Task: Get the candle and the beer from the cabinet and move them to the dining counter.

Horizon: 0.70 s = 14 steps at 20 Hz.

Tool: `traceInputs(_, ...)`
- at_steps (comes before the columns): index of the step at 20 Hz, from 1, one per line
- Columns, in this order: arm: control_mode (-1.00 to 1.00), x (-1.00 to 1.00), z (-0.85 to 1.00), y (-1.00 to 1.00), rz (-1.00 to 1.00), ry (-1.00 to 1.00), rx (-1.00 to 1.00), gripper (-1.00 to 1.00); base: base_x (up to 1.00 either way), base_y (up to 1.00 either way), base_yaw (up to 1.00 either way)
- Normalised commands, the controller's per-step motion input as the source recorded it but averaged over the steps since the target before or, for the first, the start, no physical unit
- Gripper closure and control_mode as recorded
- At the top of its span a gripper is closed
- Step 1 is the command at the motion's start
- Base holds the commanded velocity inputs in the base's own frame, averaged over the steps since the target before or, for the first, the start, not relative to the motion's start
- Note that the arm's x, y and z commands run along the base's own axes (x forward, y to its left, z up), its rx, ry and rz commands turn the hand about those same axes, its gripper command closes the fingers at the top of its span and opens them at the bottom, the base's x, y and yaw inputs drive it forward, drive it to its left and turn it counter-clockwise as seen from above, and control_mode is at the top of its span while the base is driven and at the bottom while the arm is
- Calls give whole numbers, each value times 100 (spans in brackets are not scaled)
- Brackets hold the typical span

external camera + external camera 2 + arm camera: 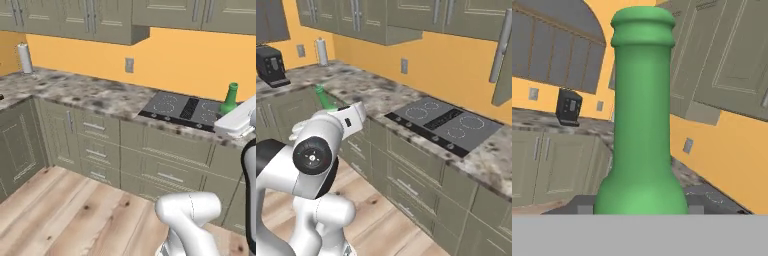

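The slim green glass beer bottle [642, 115] stands right in front of the hand camera, its long axis running from 6 o'clock to 12 o'clock in the hand view, with the ringed mouth at the top and the shoulder swelling out at the bottom. The two-finger gripper [641, 210] sits at the base of that view; a small dark finger tip [583, 209] shows on each side of the bottle's shoulder, close against the glass, so the jaws stand part-way closed around the bottle and grip it.

In the left base view the bottle's neck and mouth [230, 98] rise upright at about 3 o'clock, just above the white hand, in front of the orange wall and by the right end of the black glass cooktop [182, 109]. In the right base view a slanted stretch of the green bottle [327, 100] shows at about 10 o'clock, behind the white arm, in line with the speckled grey-brown granite worktop [376, 97].

Grey-beige wall cabinets [90, 20] with panelled doors and vertical metal bar handles hang along the top of the left base view. A black coffee machine [271, 65] stands on the worktop at 10 o'clock in the right base view.
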Motion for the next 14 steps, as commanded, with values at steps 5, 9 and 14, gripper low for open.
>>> traceInputs(5, 100, 0, 0, 0, 0, 0, 0, 100, -1, 52, 57)
traceInputs(9, 100, 0, 0, 0, 0, 0, 0, 100, -10, 25, 53)
traceInputs(14, 100, 0, 0, 0, 0, 0, 0, 100, -13, 0, 52)
